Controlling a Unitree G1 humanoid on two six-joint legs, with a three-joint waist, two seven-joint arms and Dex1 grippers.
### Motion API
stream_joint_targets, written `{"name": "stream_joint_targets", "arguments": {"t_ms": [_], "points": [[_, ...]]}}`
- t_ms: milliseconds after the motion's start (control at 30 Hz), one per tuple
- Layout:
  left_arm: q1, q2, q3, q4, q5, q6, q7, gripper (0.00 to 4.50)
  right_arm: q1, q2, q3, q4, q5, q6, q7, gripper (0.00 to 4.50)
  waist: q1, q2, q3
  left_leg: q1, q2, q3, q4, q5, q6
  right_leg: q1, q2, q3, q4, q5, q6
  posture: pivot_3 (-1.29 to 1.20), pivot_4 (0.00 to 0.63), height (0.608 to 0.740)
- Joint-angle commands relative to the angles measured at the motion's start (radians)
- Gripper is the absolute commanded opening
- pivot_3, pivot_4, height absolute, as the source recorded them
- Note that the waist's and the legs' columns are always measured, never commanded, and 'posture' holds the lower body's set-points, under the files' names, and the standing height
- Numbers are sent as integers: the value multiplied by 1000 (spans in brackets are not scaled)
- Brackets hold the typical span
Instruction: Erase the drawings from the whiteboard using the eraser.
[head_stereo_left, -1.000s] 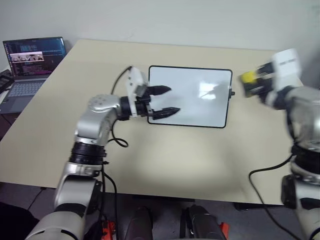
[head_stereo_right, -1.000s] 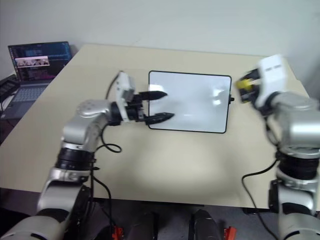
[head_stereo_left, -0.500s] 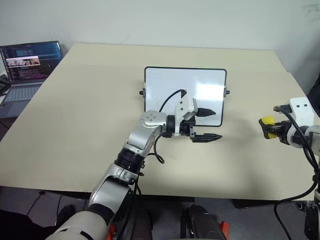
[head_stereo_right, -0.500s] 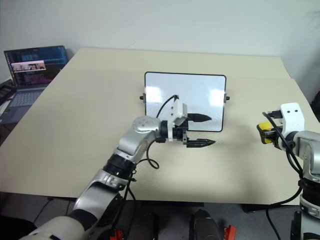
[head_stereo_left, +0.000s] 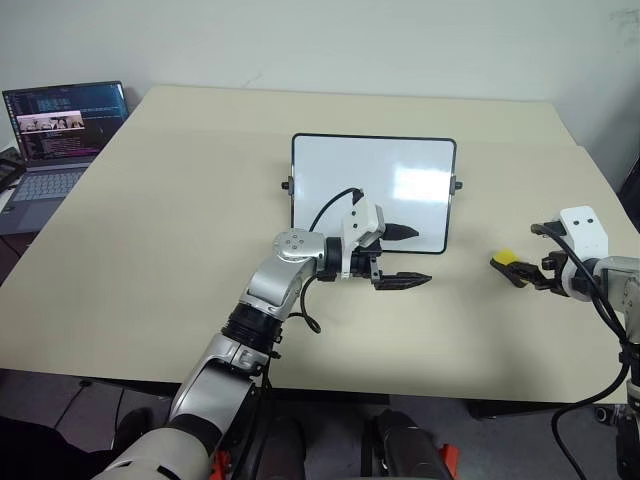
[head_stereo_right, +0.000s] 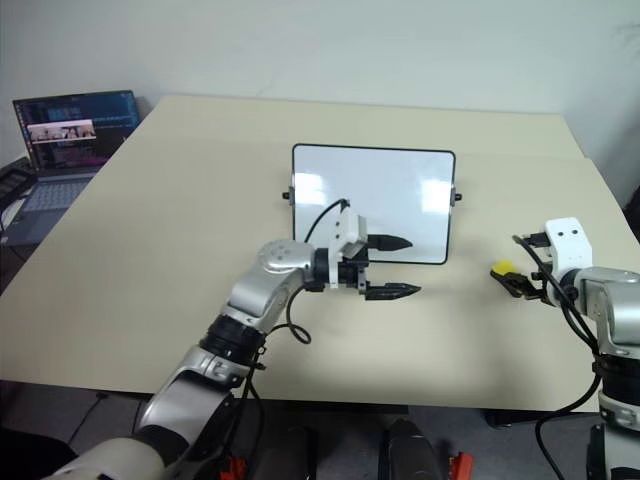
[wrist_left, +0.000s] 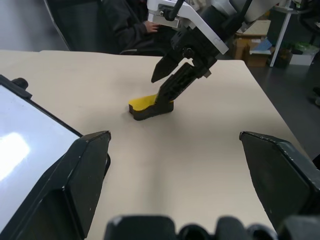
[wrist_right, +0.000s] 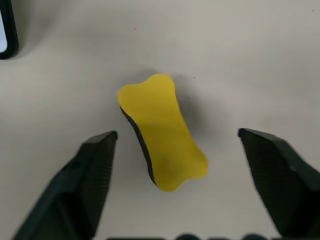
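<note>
We start with the broad beige rectangular table (head_stereo_left: 150, 230), which carries everything; at its ten o'clock edge sits an open grey laptop (head_stereo_left: 55, 135) with a lit screen. Near the table's centre stands the glossy white black-framed whiteboard (head_stereo_left: 372, 190), upright on its side stands, and we can make out no marker drawings on it (glare covers part of the face, so faint strokes could be hidden). At the board's six o'clock the left gripper (head_stereo_left: 405, 256) hovers with its two black fingers spread apart and nothing between them, pointing toward three o'clock; we judge it is parked there to steady the board or simply to wait. At the table's three o'clock the right gripper (head_stereo_left: 520, 270) points down at the small bright yellow bone-shaped eraser (wrist_right: 161, 131), which lies on the table well apart from the board. Its jaws stand wide on either side of the eraser without pinching it, though in the left wrist view one fingertip (wrist_left: 162, 102) seems to touch its dark underside. We judge the eraser has been set down here.
</note>
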Motion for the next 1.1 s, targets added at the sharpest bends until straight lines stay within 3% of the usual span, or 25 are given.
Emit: {"name": "stream_joint_targets", "arguments": {"t_ms": [33, 167, 300, 433, 633, 867, 1100], "points": [[-12, -2, 17, -48, -9, 0, 10, 4500, -33, -26, -22, -16, 23, -13, -4, 4468, 0, 0, 0, 0, 0, 0, 0, 0, 0, 0, 0, 0, 0, 0, 0, 0, 150, 740], [-12, 6, 40, -65, -22, 16, 28, 4500, -64, -21, -57, -52, 49, -39, -13, 4468, 0, 0, 0, 0, 0, 0, 0, 0, 0, 0, 0, 0, 0, 0, 0, 0, 150, 740], [-21, 34, 128, -94, -55, 43, 99, 4500, -141, 82, -137, -57, 54, -152, -105, 4468, -6, 1, 0, 0, 0, 0, 0, 0, 0, 0, 0, 0, 1, 0, 0, 0, 150, 740], [-34, 73, 295, -103, -60, 34, 299, 4500, -145, 248, -145, 13, 6, -421, -252, 4468, -9, 0, 0, 4, 1, -1, 0, 0, 0, 4, 1, 0, 1, 0, 0, 0, 150, 740], [22, 142, 490, -109, -5, -16, 610, 4500, -110, 423, -81, 166, -37, -765, -341, 4468, -6, 1, 0, 5, 1, -1, 0, 0, 0, 5, 0, -1, 0, 0, 0, 0, 150, 740], [166, 178, 522, -93, 36, -84, 696, 4500, -99, 497, -52, 385, -53, -1009, -381, 4468, 5, 1, -1, 6, 1, -1, 0, 0, -1, 7, -1, -2, 1, 1, 0, 0, 150, 740], [196, 165, 502, 41, 61, -159, 711, 4500, -122, 512, -42, 503, -42, -1110, -384, 4468, 0, 1, -1, 12, 1, -1, 0, 0, -1, 12, -1, -2, 1, 1, 0, 0, 150, 740]]}}
